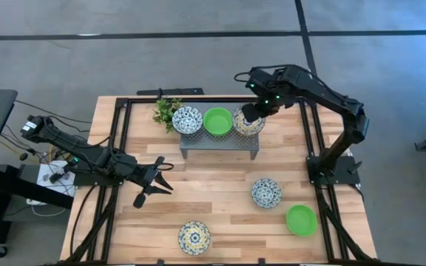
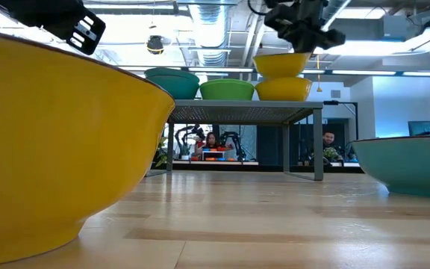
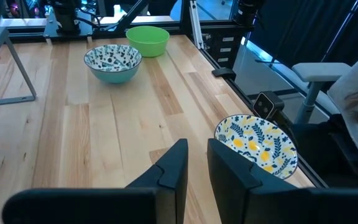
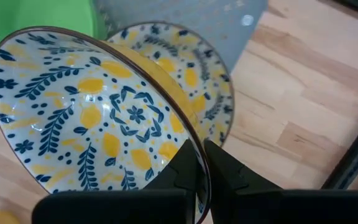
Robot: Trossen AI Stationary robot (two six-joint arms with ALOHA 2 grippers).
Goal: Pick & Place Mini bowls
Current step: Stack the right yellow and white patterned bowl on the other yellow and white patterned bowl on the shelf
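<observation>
Your right gripper (image 4: 199, 163) is clenched on the rim of a yellow-patterned bowl (image 4: 98, 118), held tilted just above a matching bowl (image 1: 251, 125) at the right end of the grey stand (image 1: 220, 140). Level it, centre it over the lower bowl, lower gently until nested, then release. The left gripper (image 1: 161, 177) waits empty over the worktop (image 1: 220, 207) left of the stand, fingers slightly parted.

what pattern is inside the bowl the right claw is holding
Yellow lemons with dark blue leaves on white, inside the small round bowl pinched by the right claw; clearest in the right wrist view.
</observation>
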